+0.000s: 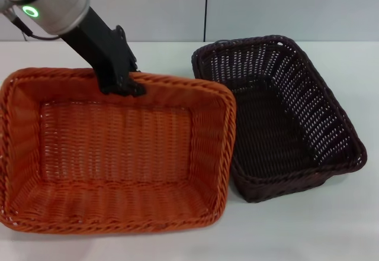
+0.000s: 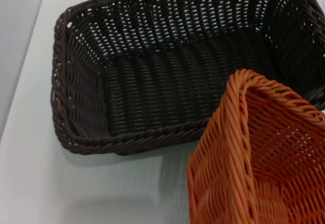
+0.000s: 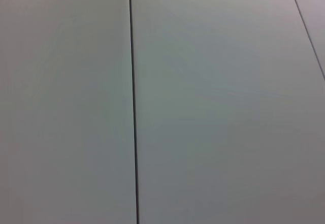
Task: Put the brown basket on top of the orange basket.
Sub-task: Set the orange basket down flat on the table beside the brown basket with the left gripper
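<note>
So the left gripper (image 1: 121, 86) is clamped on the far rim of the bright orange rectangular woven wicker-style tray basket (image 1: 112, 154), roughly at the 12 o'clock point of that basket in the head view. The orange one looks tipped up, its near side towards the camera, and its right edge overlaps or touches the rim of the dark chocolate-brown rectangular woven wicker-style tray basket (image 1: 278, 116), which sits at about 3 o'clock from it on the white table (image 1: 331, 231). In the left wrist view the orange corner (image 2: 254, 153) hangs right next to the brown rim (image 2: 137, 137).

Odd, since the task wants the brown one on top.

My guess on handling: both baskets look light and fairly stiff, with a bit of springy give in the weave. The braided rim is the obvious place to pinch, mid-way along a long side so it doesn't swing.

Room: open table past the brown basket at 3 and 5 o'clock; the wall stands behind at 12. The right gripper isn't in view; its camera shows only wall panels.
</note>
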